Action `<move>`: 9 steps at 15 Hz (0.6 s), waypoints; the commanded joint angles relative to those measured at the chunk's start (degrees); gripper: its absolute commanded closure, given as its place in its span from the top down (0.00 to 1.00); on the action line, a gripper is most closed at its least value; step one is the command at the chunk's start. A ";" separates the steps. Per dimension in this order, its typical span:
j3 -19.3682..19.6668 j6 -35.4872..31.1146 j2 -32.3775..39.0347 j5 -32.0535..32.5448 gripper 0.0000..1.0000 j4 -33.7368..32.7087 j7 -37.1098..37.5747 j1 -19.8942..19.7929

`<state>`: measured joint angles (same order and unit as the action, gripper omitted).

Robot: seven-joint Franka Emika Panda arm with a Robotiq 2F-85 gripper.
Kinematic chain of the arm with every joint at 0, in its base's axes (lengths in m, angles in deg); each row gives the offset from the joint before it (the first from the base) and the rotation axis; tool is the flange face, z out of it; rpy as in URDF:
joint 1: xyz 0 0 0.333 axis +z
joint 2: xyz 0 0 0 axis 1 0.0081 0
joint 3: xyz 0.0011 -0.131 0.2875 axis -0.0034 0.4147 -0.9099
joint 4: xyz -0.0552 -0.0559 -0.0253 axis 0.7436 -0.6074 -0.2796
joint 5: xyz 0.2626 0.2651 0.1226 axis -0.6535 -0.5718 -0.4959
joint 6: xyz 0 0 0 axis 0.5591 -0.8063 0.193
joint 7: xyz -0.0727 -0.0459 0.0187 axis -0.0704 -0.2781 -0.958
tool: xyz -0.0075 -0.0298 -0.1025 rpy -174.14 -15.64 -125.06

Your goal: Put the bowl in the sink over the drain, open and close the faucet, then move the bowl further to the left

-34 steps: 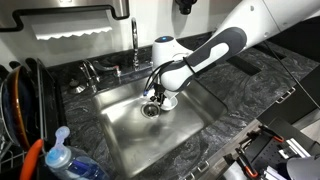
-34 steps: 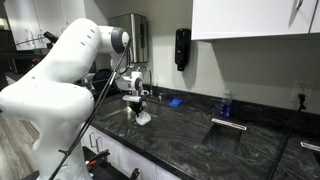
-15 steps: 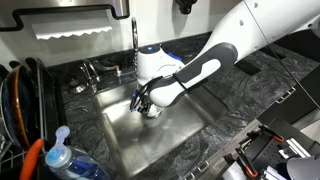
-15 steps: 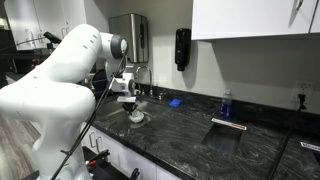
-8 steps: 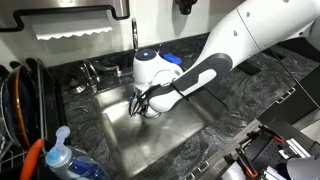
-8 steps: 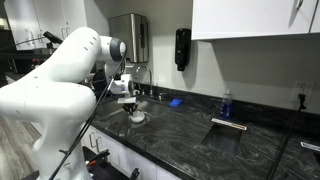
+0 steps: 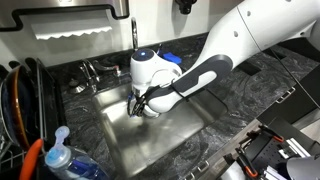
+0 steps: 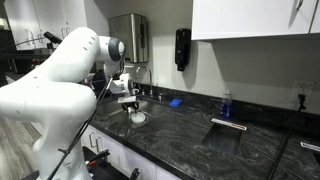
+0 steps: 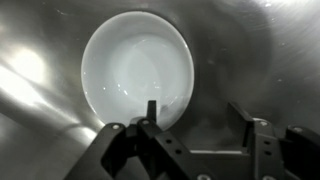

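Gripper [image 9: 197, 125] jaws just parted, straddling bowl [image 9: 137, 65] rim at 5 o'clock (nothing gripped); bowl released in sink [image 7: 150, 148], faucet [image 7: 135, 35] next.

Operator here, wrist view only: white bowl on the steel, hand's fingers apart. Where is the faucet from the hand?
Observer: The faucet rises from the back rim of the sink, right behind the hand, which hangs low in the basin.
Operator: Anything on the stone near it?
Observer: A blue sponge-like object lies on the counter behind the sink, beside the faucet.
Operator: Is the drain in sight?
Observer: No. In an exterior view the arm reaches in across the back of the basin and covers the steel around the bowl.
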<state>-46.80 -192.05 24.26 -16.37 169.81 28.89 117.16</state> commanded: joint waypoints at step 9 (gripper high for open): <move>-1.68 0.32 -2.90 -1.08 1.00 1.78 -0.75 -1.13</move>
<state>-47.46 -192.02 23.77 -16.55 169.72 28.86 117.10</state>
